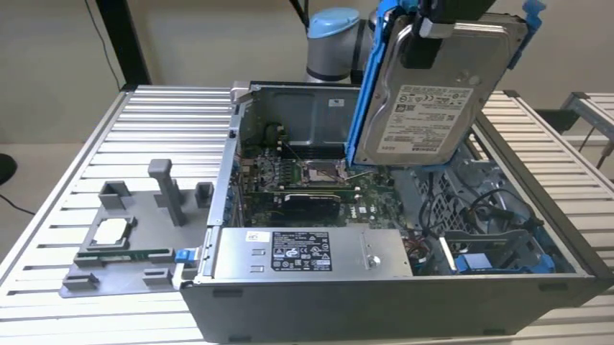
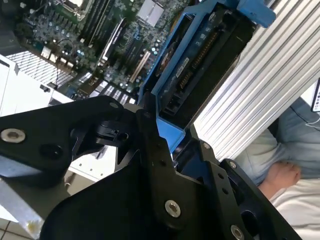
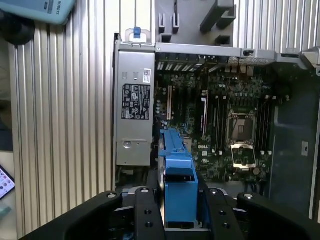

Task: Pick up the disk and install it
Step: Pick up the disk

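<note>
- Exterior view: the gripper (image 1: 433, 32) hangs above the open computer case (image 1: 384, 305), jaws closed on the top end of the disk (image 1: 432, 100). The disk is in the air, upright and slightly tilted, above the motherboard (image 1: 307, 169) and clear of the case.
- The disk has a silver-grey metal face with a white label, framed by bright blue plastic rails. The picture's edge cuts off the rail tops and the gripper's upper body. The disk hides part of the case's far wall.
- Against the near wall lies the power supply (image 1: 307, 251), a grey box with a black-and-white label. Toward the exterior view's right is a drive bay (image 1: 489, 255) with blue parts and loose black cables; its detail is hard to make out.
- At the exterior view's left, on the ribbed aluminium table (image 1: 144, 122), a grey fixture (image 1: 115, 277) carries a small square chip (image 1: 111, 231).
- Second wrist view: black fingers (image 2: 150, 145) clamp the blue frame of the disk (image 2: 200, 45), whose dark connector end faces the camera. A person's hand (image 2: 281, 176) lies beyond the table (image 2: 260, 85).
- First wrist view: the disk (image 3: 176, 160) appears edge-on in the gripper (image 3: 179, 215), over the motherboard (image 3: 220, 110) and near the power supply (image 3: 134, 110).
</note>
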You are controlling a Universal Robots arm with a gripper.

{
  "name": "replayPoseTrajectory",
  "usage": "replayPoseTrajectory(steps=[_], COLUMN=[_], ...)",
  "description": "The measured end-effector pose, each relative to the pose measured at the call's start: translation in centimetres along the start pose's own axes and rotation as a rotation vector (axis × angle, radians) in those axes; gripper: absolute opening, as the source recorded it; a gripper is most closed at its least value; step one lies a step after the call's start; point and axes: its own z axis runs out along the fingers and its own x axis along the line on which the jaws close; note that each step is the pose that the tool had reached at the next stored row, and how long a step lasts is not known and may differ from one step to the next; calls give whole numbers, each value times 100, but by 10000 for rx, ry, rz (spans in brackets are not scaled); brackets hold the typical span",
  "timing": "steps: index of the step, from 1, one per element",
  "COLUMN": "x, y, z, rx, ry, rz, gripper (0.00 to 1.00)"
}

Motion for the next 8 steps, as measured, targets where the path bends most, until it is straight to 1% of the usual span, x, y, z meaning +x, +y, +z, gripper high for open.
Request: replayPoseTrajectory(steps=[8], x=[157], y=[-331], z=[1], rx=[-11], ry=[2], rz=[1], gripper=[0])
